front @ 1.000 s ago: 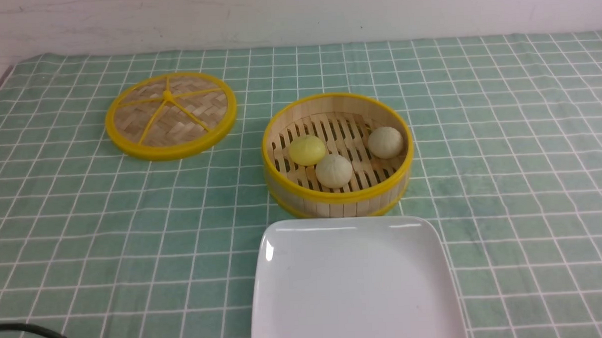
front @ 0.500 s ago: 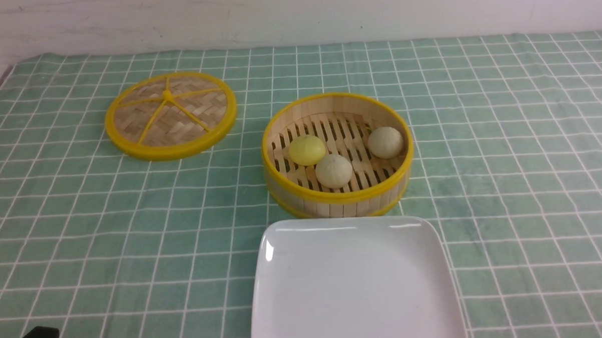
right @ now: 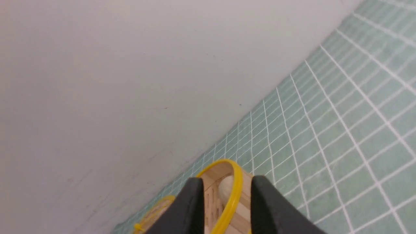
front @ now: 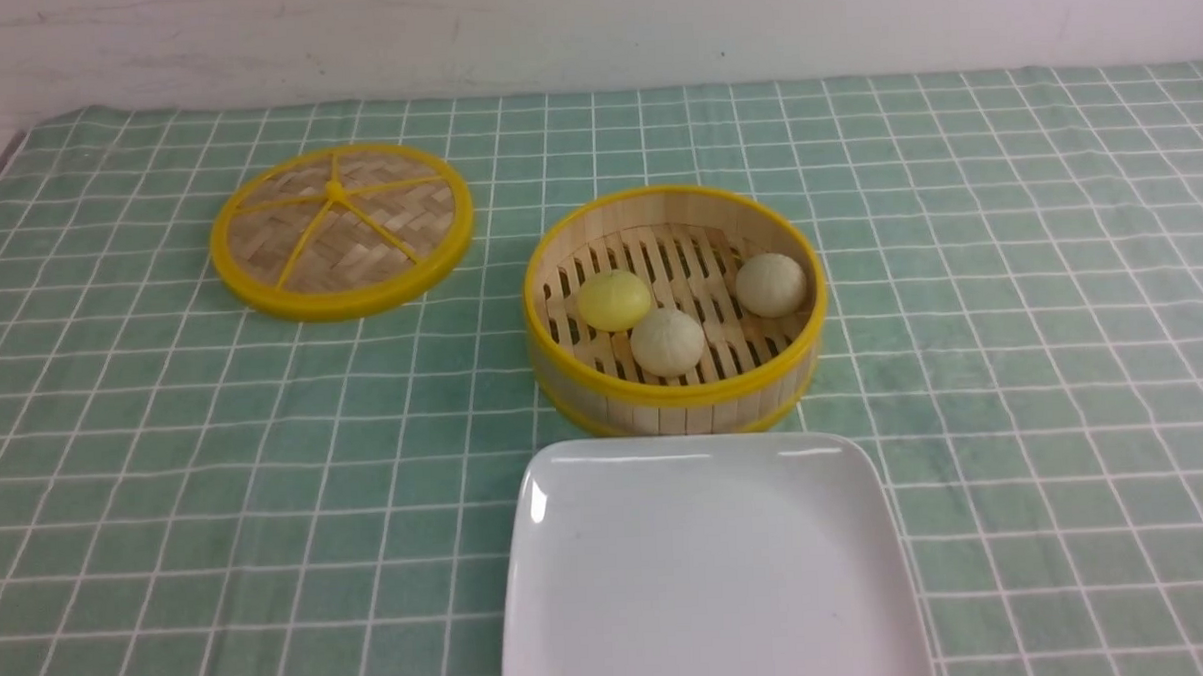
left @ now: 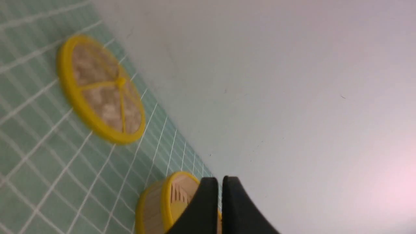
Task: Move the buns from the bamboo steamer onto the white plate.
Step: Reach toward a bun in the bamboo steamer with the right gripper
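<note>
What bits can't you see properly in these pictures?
- Front view: the glossy white square plate is cut off by the bottom edge; neither arm shows.
- Left wrist view: the shut black left gripper and the bottom edge hide most of the round bamboo steamer.
- Right wrist view: the open black right gripper covers the steamer's sides with its fingers; only one pale beige bun shows.

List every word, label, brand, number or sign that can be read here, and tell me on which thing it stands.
None: no view shows any readable text. The white plate, the bamboo steamer, the buns, the woven lid, the green checked cloth and the wall are all plain, without print or label.
</note>
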`<state>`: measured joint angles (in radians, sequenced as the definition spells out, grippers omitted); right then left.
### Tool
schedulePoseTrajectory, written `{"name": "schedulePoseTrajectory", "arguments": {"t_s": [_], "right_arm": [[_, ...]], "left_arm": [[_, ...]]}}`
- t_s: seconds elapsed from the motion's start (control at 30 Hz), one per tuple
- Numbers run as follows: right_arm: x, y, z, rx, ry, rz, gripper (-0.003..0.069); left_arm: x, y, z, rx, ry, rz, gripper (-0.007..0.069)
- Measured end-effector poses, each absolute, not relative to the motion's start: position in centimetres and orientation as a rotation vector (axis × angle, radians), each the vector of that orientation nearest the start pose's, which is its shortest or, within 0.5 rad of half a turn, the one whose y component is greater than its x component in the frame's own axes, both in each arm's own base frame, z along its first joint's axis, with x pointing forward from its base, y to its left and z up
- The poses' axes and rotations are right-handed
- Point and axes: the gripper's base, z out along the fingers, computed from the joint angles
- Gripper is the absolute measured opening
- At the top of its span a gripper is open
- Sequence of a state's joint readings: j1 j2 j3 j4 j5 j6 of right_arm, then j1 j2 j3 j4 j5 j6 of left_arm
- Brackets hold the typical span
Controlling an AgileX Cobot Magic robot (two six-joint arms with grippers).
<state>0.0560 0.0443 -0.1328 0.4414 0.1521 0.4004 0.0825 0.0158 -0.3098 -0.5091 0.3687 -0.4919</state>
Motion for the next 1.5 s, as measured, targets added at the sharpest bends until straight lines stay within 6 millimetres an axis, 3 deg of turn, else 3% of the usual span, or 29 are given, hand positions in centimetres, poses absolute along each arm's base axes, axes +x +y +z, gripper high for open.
{"name": "schedulePoseTrajectory", "arguments": {"t_s": [0.13, 0.23, 0.3, 0.33, 0.4, 0.53, 0.63, 0.73, 0.83, 0.97, 1.03, 1.23, 1.37, 1.4, 1.5], "right_arm": [[6.5, 1.1, 26.1, 0.443, 1.630, 0.612, 0.0126], [8.9, 1.5, 26.5, 0.369, 1.931, 0.481, 0.0001], [10.7, 1.8, 26.2, 0.344, 2.152, 0.422, -0.0013], [11.0, 1.8, 26.3, 0.342, 2.162, 0.417, -0.0013], [13.3, 2.1, 25.0, 0.325, 2.390, 0.381, -0.0013], [16.1, 3.4, 23.4, 0.225, 2.631, 0.469, -0.0013], [17.9, 6.0, 22.6, 0.013, 2.725, 0.713, -0.0012], [18.6, 8.1, 22.5, -0.190, 2.724, 0.888, -0.0010], [19.7, 11.8, 23.0, -0.465, 2.675, 1.160, -0.0005], [21.5, 14.7, 23.7, -0.663, 2.683, 1.200, -0.0003], [22.9, 15.8, 24.1, -0.695, 2.719, 1.129, -0.0001], [28.6, 17.5, 26.0, -0.546, 2.738, 0.781, 0.0026], [33.3, 18.1, 27.0, -0.472, 2.710, 0.531, 0.0111], [33.6, 18.1, 26.8, -0.456, 2.718, 0.520, 0.0121], [37.4, 18.2, 26.3, -0.370, 2.670, 0.323, 0.0226]], "left_arm": [[4.8, -1.3, 29.9, -0.628, 1.580, -0.728, 0.0001], [7.7, -1.3, 28.8, -0.673, 1.907, -0.637, 0.0001], [9.5, -1.4, 27.9, -0.654, 2.130, -0.573, 0.0001], [9.7, -1.4, 27.8, -0.648, 2.151, -0.567, 0.0001], [11.5, -1.5, 26.7, -0.551, 2.409, -0.504, 0.0001], [13.6, -1.8, 25.5, -0.404, 2.657, -0.500, 0.0001], [15.0, -2.2, 24.3, -0.319, 2.783, -0.568, 0.0001], [15.7, -2.4, 23.7, -0.272, 2.820, -0.618, 0.0001], [16.2, -2.8, 23.4, -0.232, 2.825, -0.684, 0.0005], [16.3, -2.9, 23.5, -0.214, 2.814, -0.707, 0.0009], [16.4, -2.9, 23.5, -0.210, 2.811, -0.705, 0.0009], [16.7, -2.8, 23.5, -0.223, 2.780, -0.687, 0.0013], [16.9, -2.7, 23.5, -0.233, 2.756, -0.674, 0.0021], [16.9, -2.7, 23.5, -0.234, 2.754, -0.675, 0.0021], [17.1, -2.6, 23.6, -0.242, 2.732, -0.659, 0.0023]]}}
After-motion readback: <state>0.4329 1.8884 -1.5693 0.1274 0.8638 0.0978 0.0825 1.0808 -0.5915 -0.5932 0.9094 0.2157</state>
